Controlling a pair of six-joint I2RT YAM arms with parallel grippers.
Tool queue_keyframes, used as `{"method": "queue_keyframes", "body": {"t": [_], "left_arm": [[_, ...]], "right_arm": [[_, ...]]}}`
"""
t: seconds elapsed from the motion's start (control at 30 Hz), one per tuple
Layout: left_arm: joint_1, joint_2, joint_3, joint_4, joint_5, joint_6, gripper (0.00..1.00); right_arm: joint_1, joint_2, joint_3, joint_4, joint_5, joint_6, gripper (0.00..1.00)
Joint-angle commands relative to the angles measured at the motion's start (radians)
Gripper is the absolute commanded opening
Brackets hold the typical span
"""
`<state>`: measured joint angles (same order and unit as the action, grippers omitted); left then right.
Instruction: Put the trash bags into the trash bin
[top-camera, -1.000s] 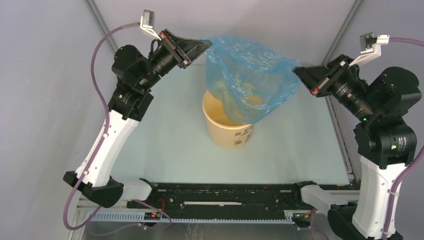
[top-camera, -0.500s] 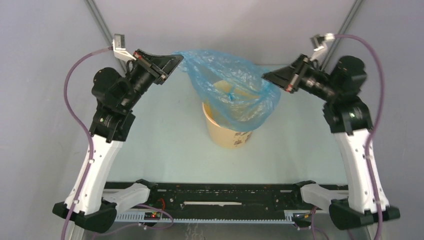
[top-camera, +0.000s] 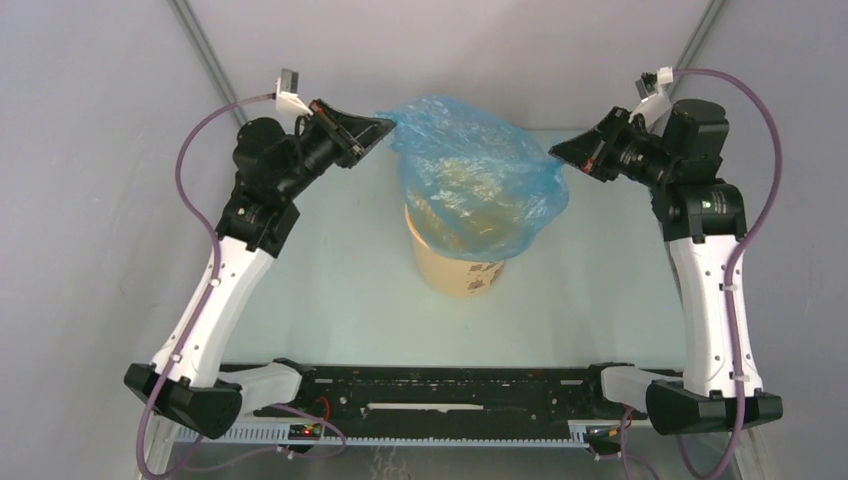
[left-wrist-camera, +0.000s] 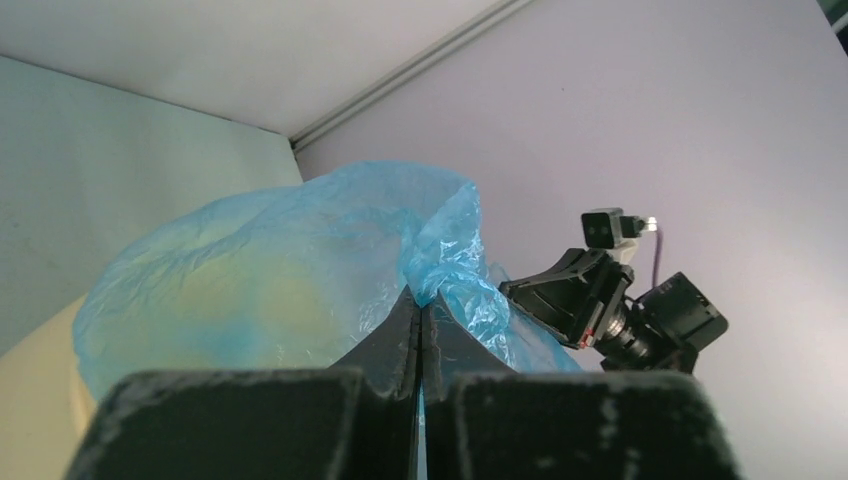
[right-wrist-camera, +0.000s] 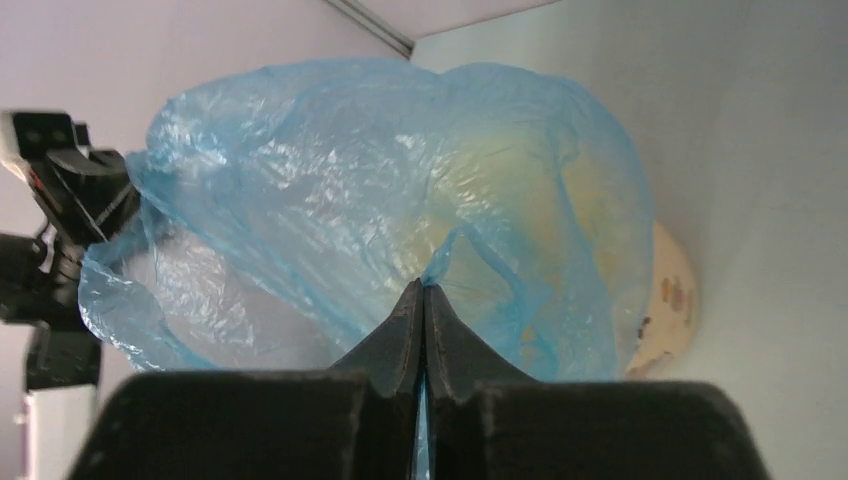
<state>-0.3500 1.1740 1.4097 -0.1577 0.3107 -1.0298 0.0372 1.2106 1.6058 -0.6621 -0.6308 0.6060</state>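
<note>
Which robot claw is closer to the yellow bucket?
The right gripper, but only just. It pinches the blue bag above the bucket's right side. The left gripper pinches the bag above its left side, slightly farther off.

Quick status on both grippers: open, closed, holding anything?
Left gripper: closed, pinching one edge of the blue trash bag.
Right gripper: closed, pinching the opposite edge of the trash bag, which hangs over the trash bin.

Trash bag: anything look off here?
Slightly. The trash bag balloons like a dome over the trash bin, bulging past its rim instead of sitting inside. The left tool and right tool pinch its edges; bin upright, nothing spilled.
</note>
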Motion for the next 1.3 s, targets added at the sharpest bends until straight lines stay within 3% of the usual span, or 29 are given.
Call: {"method": "queue_keyframes", "body": {"t": [0.0,0.13,0.17,0.27,0.37,0.53,0.77,0.9,1.07,1.27], "left_arm": [[-0.011,0.048,0.093,0.042,0.064,0.005,0.0],[-0.009,0.046,0.115,0.004,0.065,0.049,0.0],[-0.009,0.039,0.108,0.002,0.063,0.049,0.0],[-0.009,0.025,0.098,-0.019,0.066,0.067,0.0],[-0.008,0.009,0.095,-0.05,0.048,0.092,0.0],[-0.006,0.008,0.115,-0.058,0.051,0.098,0.0],[-0.002,0.007,0.13,-0.127,0.005,0.127,0.0],[0.003,0.007,0.1,-0.135,-0.021,0.11,0.0],[0.015,0.046,0.129,-0.176,-0.03,0.112,0.0],[0.027,0.096,0.136,-0.219,-0.018,0.144,0.0]], "right_arm": [[0.013,-0.022,0.134,-0.199,0.104,-0.179,0.17],[0.012,-0.024,0.242,-0.295,0.191,-0.202,0.61],[0.013,-0.015,0.288,-0.326,0.214,-0.209,0.68],[0.024,0.021,0.437,-0.378,0.254,-0.217,0.77],[0.13,0.086,0.593,-0.396,0.322,-0.241,0.8],[0.369,0.235,0.703,-0.388,0.392,-0.28,0.78],[0.648,0.342,0.45,-0.256,0.577,-0.384,0.57],[0.674,0.311,0.201,-0.052,0.63,-0.426,0.52],[0.672,0.351,0.02,0.13,0.779,-0.48,0.53],[0.678,0.453,-0.017,0.094,0.804,-0.485,0.54]]}}
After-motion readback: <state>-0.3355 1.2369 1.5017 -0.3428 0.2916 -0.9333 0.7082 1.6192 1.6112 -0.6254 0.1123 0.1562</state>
